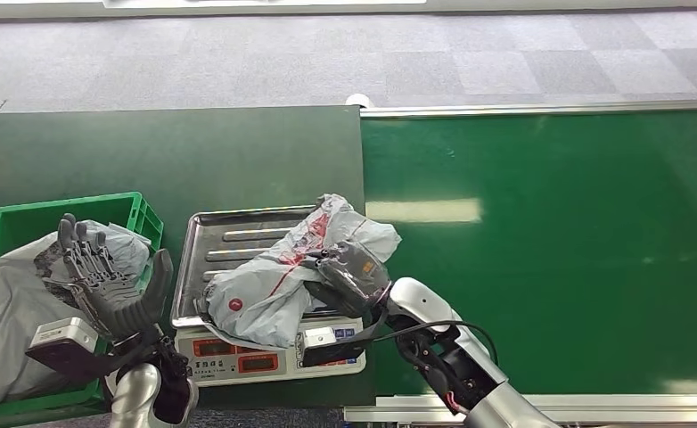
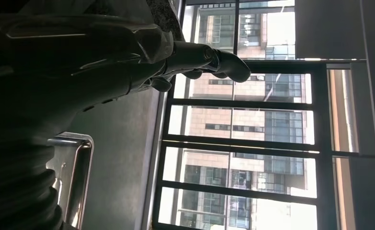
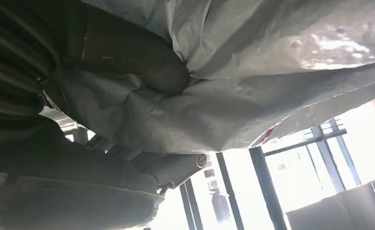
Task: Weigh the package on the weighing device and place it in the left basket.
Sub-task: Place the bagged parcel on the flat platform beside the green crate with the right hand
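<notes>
Package [image 1: 282,276], a grey plastic mailer, lies on the steel tray of the scale [image 1: 238,234], gripped by the right hand [image 1: 349,276]; the left hand [image 1: 109,276] hovers empty, fingers spread, over the green basket [image 1: 135,209].

high head view downward; both wrist views upturned toward windows

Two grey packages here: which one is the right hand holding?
The package with red markings on the scale's tray; the right hand grips it. The other package lies in the green basket.
</notes>
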